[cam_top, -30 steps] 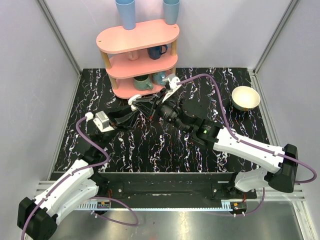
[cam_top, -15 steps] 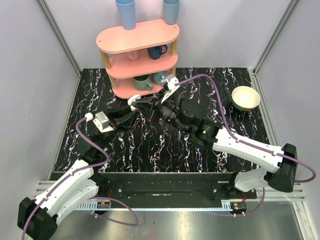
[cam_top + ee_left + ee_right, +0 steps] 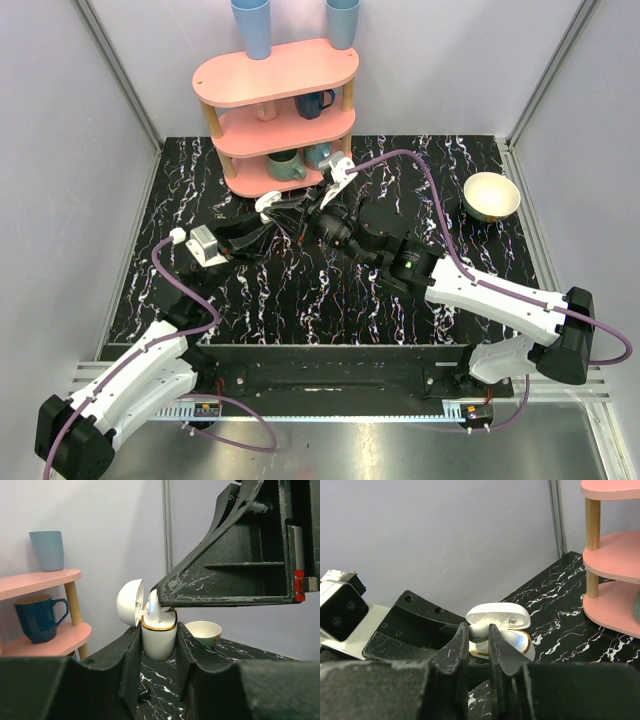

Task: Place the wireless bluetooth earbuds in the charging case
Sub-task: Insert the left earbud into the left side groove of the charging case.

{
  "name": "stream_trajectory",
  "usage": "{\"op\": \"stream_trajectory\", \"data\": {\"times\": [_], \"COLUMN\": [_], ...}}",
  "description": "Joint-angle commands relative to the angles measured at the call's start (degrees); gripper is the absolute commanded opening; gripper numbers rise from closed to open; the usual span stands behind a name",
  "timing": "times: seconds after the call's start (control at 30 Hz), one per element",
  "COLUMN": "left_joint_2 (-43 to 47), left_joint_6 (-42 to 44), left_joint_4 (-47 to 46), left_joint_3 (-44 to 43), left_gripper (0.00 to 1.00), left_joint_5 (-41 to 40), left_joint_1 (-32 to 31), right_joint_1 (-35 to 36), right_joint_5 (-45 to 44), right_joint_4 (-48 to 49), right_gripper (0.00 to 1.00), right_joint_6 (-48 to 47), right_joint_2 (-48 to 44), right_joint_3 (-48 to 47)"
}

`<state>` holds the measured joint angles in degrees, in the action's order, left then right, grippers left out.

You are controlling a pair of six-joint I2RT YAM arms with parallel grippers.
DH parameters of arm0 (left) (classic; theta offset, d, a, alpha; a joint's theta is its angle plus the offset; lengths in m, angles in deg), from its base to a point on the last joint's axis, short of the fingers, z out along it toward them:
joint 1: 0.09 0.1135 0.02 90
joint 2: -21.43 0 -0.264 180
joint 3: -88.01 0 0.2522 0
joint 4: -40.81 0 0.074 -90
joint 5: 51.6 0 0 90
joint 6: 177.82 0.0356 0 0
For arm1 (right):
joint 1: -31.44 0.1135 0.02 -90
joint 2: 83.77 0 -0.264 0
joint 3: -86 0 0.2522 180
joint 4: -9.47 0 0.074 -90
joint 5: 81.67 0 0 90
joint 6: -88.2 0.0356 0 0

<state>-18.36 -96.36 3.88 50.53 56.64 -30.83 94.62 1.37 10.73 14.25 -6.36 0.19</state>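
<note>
On blk white-veined table (image 3: 300, 300) sits pink shelf (image 3: 275, 72), grey walls (image 3: 450, 70) around.

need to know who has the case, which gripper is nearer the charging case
Left. The left gripper is clamped on the charging case itself; the right gripper hangs just above the case's open mouth, pinching an earbud.

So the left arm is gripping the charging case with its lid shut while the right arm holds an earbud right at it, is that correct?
Not quite. The lid is open, swung back from the charging case, as the left wrist view shows. The rest holds: the left fingers grip the case, and the right fingers hold an earbud right at it.
</note>
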Motion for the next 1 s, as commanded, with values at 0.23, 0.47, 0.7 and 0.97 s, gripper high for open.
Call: {"op": "stream_trajectory", "data": {"times": [0.23,0.47,0.7,0.97], "left_joint_2": [1.5,1.3,1.4,2.3], "left_joint_6": [0.2,0.3,0.2,0.5], "left_joint_4": [-5.9,-5.5,-5.4,-4.6], "left_joint_3": [-0.1,0.1,0.5,0.9], "left_gripper": [0.0,0.0,0.0,0.0], "left_joint_5": [-0.1,-0.5,-0.8,-1.2], "left_joint_1": [-0.1,-0.1,-0.1,-0.1], "right_joint_1": [0.5,0.5,0.5,0.5], "right_joint_5": [-2.7,-2.6,-2.7,-4.4], "right_joint_4": [0.2,2.5,4.7,6.0], "right_gripper": [0.42,0.51,0.54,0.56], "right_joint_6": [-2.9,-3.4,-3.4,-4.0], "right_joint_2": [-1.2,-1.3,-2.0,-3.1], "right_joint_3": [-2.1,-2.5,-2.9,-3.0]}}
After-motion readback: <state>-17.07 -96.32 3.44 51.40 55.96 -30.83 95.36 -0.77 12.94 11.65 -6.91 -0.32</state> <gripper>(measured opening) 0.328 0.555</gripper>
